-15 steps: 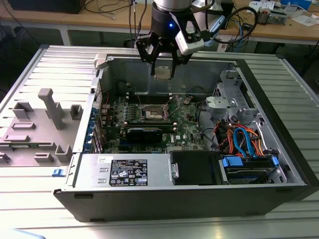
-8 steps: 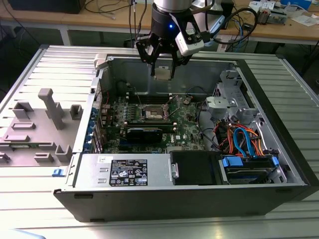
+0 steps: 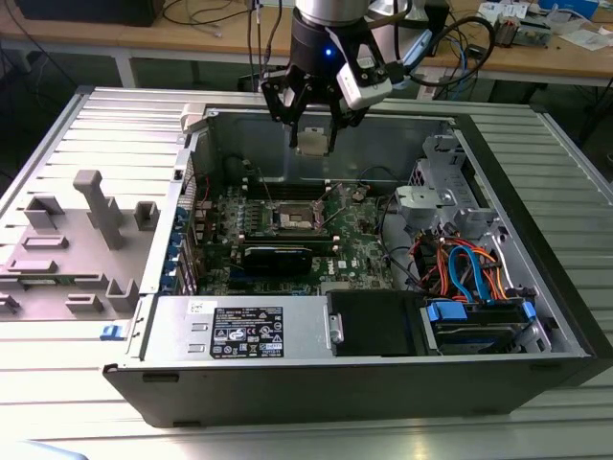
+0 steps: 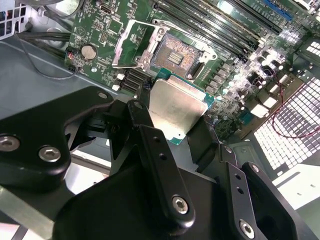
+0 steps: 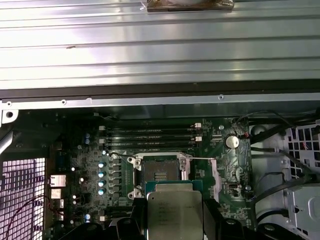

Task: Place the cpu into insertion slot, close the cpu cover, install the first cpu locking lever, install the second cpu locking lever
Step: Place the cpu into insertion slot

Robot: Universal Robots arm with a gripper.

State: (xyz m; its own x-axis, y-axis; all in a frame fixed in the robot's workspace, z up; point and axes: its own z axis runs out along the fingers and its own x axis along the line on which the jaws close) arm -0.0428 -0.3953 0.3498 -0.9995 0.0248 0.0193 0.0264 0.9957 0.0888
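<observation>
While the cpu (image 3: 313,144) is pinched by its edges in the part-open gripper (image 3: 314,136), it is held in the air inside the open computer case (image 3: 536,316), well above the green motherboard (image 3: 359,240); silver top is seen facing the cameras in both wrist views, black fingers (image 4: 136,116) pressed on opposite sides; the insertion slot (image 3: 295,218) is seen below, apart from the chip, not touched; in the second wrist view its dark centre (image 4: 175,55) is left exposed; the cpu cover (image 4: 151,46) is seen swung up open beside the slot; nothing is seated in the slot.
</observation>
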